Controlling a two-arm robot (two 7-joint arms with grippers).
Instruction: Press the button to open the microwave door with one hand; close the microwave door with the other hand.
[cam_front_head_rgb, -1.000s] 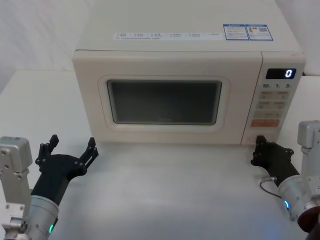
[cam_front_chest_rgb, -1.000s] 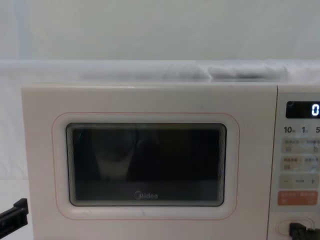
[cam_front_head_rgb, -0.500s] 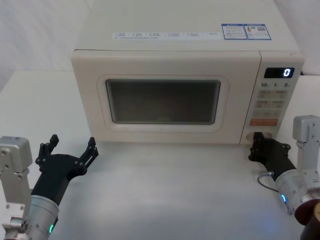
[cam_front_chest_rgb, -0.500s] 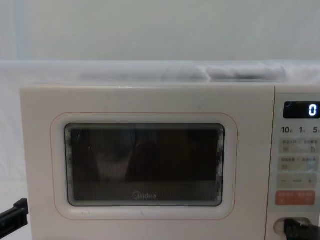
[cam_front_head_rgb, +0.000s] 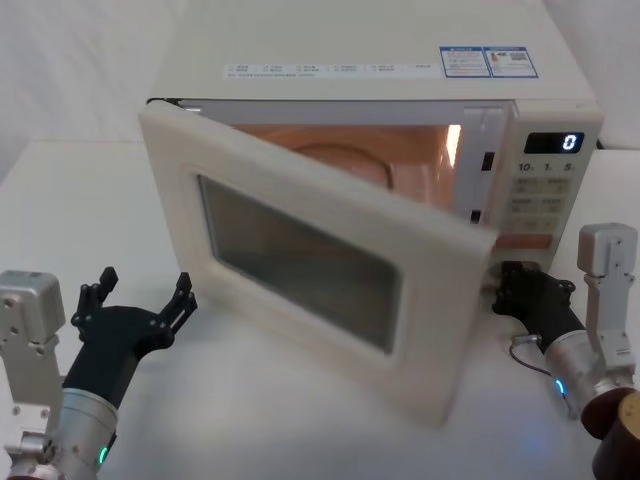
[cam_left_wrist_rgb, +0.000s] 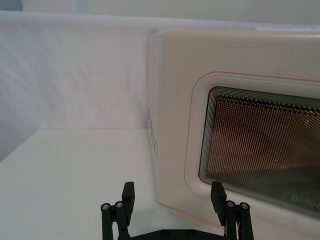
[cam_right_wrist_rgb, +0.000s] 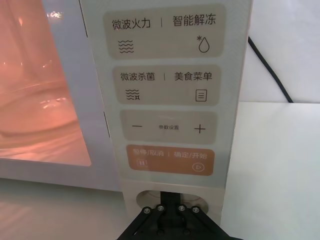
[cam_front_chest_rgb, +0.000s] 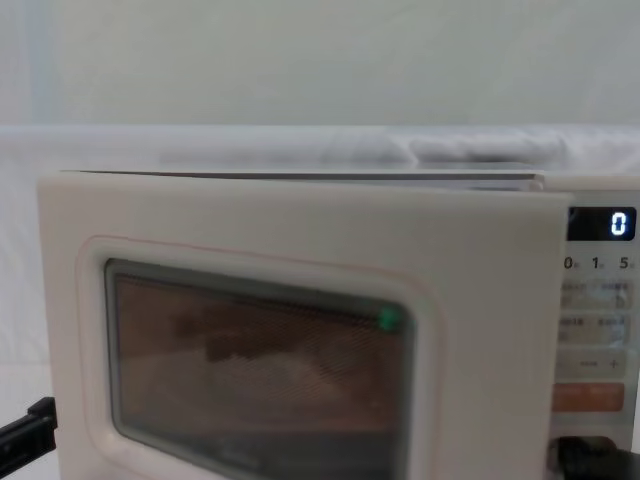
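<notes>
A: What lies nearest on the white bench (cam_front_head_rgb: 300, 420)?

B: The left black flat-fingered tool (cam_front_head_rgb: 138, 308) on its silver-grey wrist sits low at the bench's near left, fingers spread wide with nothing between them. From its own wrist camera the two fingertips (cam_left_wrist_rgb: 128, 192) frame the door's hinge-side corner, apart from it.

A: And the right side?

B: The right black tool (cam_front_head_rgb: 512, 287) reaches to the bottom of the control panel. Its fingers are drawn narrow together, tips at the wide rounded-oval cream push button (cam_right_wrist_rgb: 150, 197), holding nothing. In the right wrist view the tips cover most of the button's middle.

A: Where is the door?

B: The large cream-white microwave door with a dark window (cam_front_head_rgb: 300, 262) is swung out about halfway, hinged at the left, its free edge hanging over the bench near the right tool.

A: Anything inside?

B: The cavity (cam_front_head_rgb: 380, 160) glows orange-pink. A glass turntable (cam_right_wrist_rgb: 35, 107) shows faintly in the right wrist view; nothing on it that I can tell.

A: What else does that view give?

B: The orange rectangular button (cam_right_wrist_rgb: 170, 160) just above the oval one. The head view shows the lit "0" display (cam_front_head_rgb: 556, 143) instead. Behind the cream microwave body (cam_front_head_rgb: 370, 50) stands a white backdrop (cam_front_chest_rgb: 300, 70).
</notes>
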